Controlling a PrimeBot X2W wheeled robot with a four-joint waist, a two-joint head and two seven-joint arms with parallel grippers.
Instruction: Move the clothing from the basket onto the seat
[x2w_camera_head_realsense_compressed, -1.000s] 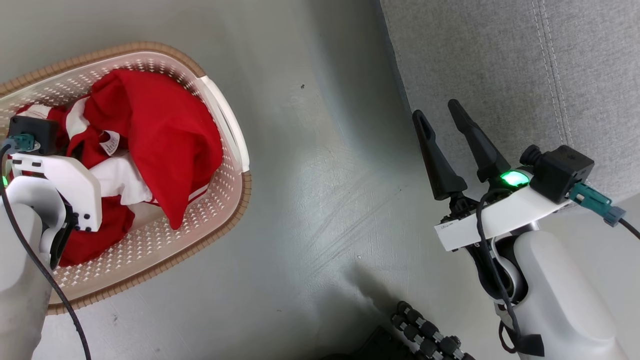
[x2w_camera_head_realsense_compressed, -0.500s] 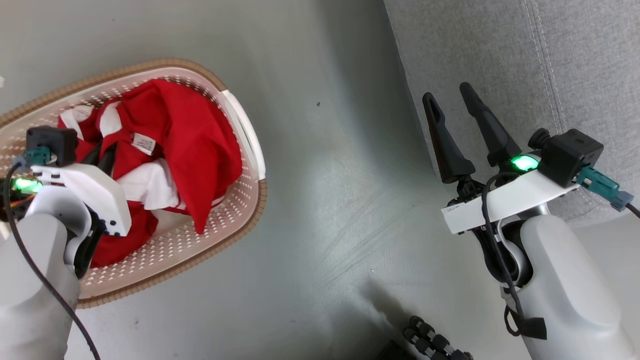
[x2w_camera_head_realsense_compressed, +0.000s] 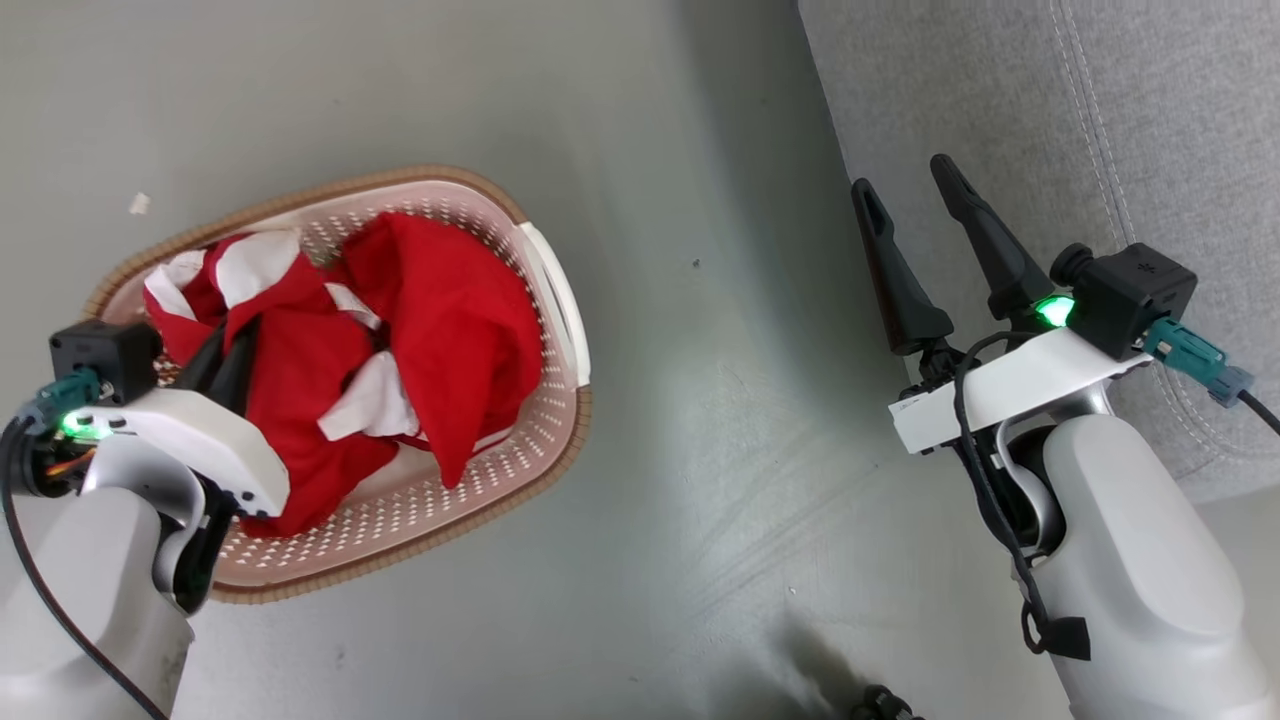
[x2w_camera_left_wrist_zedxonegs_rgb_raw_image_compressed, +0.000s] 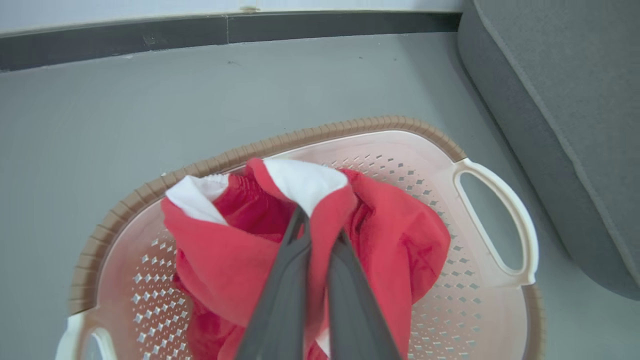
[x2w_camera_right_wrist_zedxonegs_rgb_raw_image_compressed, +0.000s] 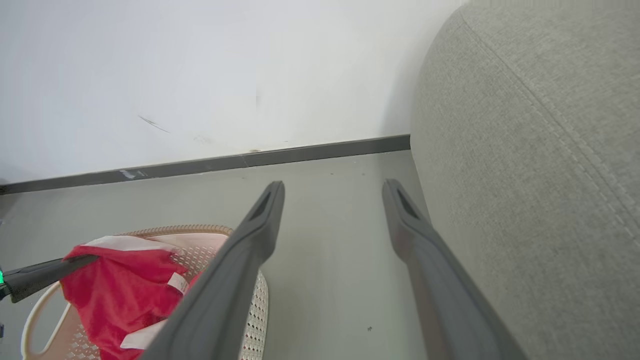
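Note:
The basket (x2w_camera_head_realsense_compressed: 560, 430) stands on the floor at the left, holding the red and white clothing (x2w_camera_head_realsense_compressed: 450, 320). My left gripper (x2w_camera_head_realsense_compressed: 225, 355) is over the basket's near side, shut on a raised fold of a red garment. In the left wrist view the gripper (x2w_camera_left_wrist_zedxonegs_rgb_raw_image_compressed: 320, 225) pinches red cloth (x2w_camera_left_wrist_zedxonegs_rgb_raw_image_compressed: 225, 260) with a white panel draped over the tips, above the basket (x2w_camera_left_wrist_zedxonegs_rgb_raw_image_compressed: 350, 125). My right gripper (x2w_camera_head_realsense_compressed: 905, 180) is open and holds nothing, close beside the grey seat (x2w_camera_head_realsense_compressed: 1150, 120). The right wrist view shows its spread gripper (x2w_camera_right_wrist_zedxonegs_rgb_raw_image_compressed: 334, 187), the seat (x2w_camera_right_wrist_zedxonegs_rgb_raw_image_compressed: 525, 150) and the lifted clothing (x2w_camera_right_wrist_zedxonegs_rgb_raw_image_compressed: 125, 290).
Grey floor runs between the basket and the seat. A white wall with a dark baseboard (x2w_camera_left_wrist_zedxonegs_rgb_raw_image_compressed: 300, 30) lies beyond the basket. A small pale scrap (x2w_camera_head_realsense_compressed: 138, 203) lies on the floor, and a dark part of my base (x2w_camera_head_realsense_compressed: 880, 705) shows at the bottom edge.
The head camera has shifted, so the whole picture moved right and down. My left gripper has risen with a fold of red cloth in it. The right gripper stays open.

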